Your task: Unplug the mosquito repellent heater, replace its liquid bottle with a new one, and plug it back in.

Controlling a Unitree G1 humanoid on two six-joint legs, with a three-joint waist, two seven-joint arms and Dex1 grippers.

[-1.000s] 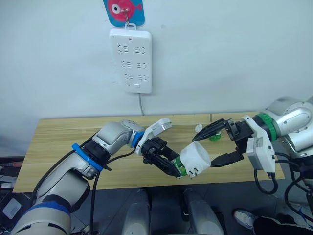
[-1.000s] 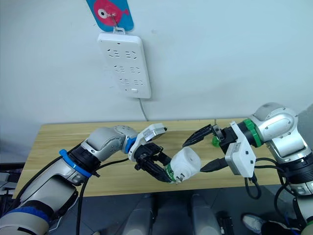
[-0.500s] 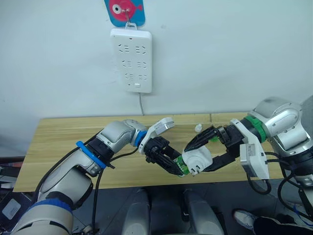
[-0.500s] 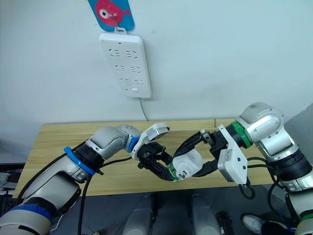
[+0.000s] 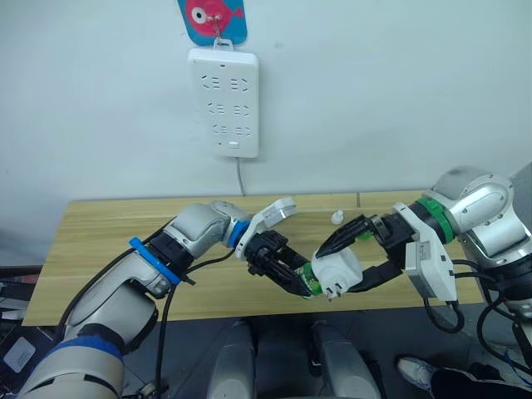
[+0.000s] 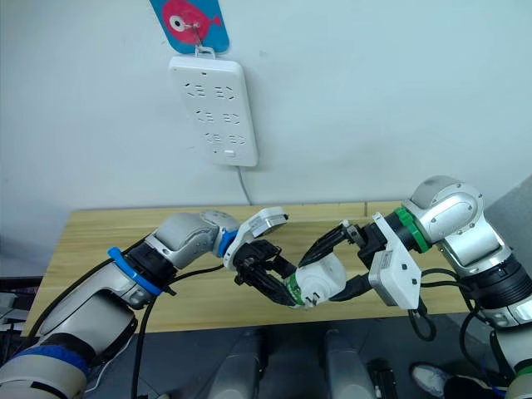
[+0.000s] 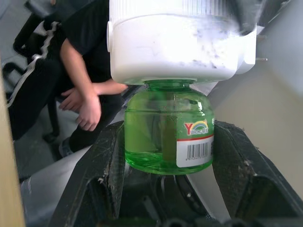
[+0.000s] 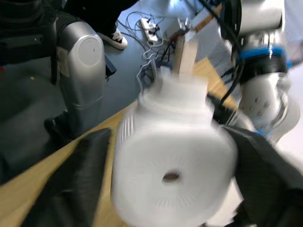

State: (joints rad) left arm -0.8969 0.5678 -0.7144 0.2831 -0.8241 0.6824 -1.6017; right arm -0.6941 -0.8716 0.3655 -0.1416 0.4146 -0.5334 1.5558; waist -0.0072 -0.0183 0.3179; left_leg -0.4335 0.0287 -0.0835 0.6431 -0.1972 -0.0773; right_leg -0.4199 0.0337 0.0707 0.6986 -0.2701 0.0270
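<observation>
Two right fingers point(image 8: 90, 179) astride the mosquito repellent heater point(image 5: 337, 271).

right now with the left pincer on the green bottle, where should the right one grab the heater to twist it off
Grip the mosquito repellent heater across its rounded white body, coming from the top face with the hole, opposite the green bottle. The left pincer holds the bottle by its sides, and the right pincer already straddles the body, open. Keep clear of the plug prongs on its side.
</observation>
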